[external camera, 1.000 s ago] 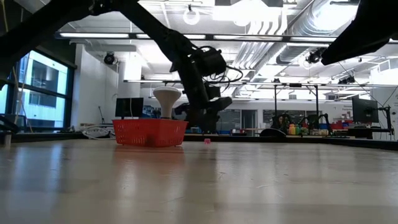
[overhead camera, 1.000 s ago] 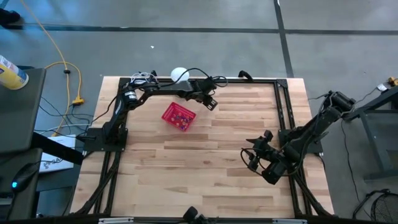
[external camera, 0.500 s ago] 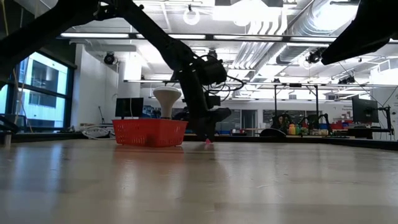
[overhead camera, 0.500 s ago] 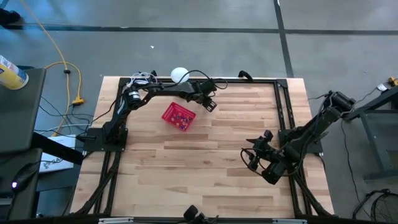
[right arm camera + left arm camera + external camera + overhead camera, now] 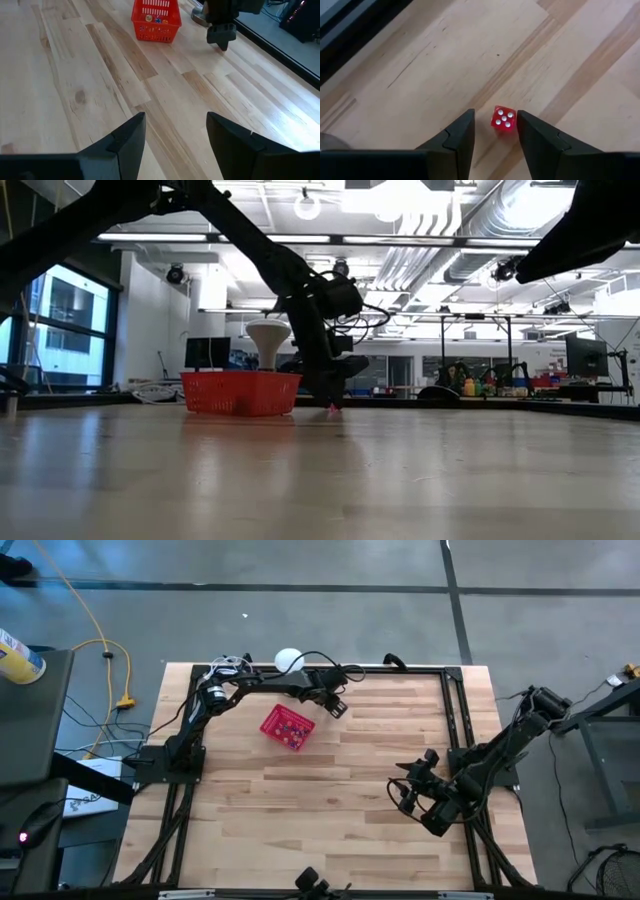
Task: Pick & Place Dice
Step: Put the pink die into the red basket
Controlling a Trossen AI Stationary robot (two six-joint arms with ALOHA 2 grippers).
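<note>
Dice point(image 5: 156, 21) of mixed colours sat in the red mesh basket point(image 5: 156, 21), just beside the left gripper point(image 5: 495, 131). One red die point(image 5: 503, 119) lay on the table point(image 5: 420, 65) between its parted fingers, ungrasped. The right gripper point(image 5: 175, 131) waited, spread open and empty.

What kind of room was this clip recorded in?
Most likely a robotics lab or workshop. The low view shows exposed ceiling ducts and strip lighting over cluttered workbenches. The arms are mounted on a wooden table with a black frame, and cables trail on the concrete floor.
</note>
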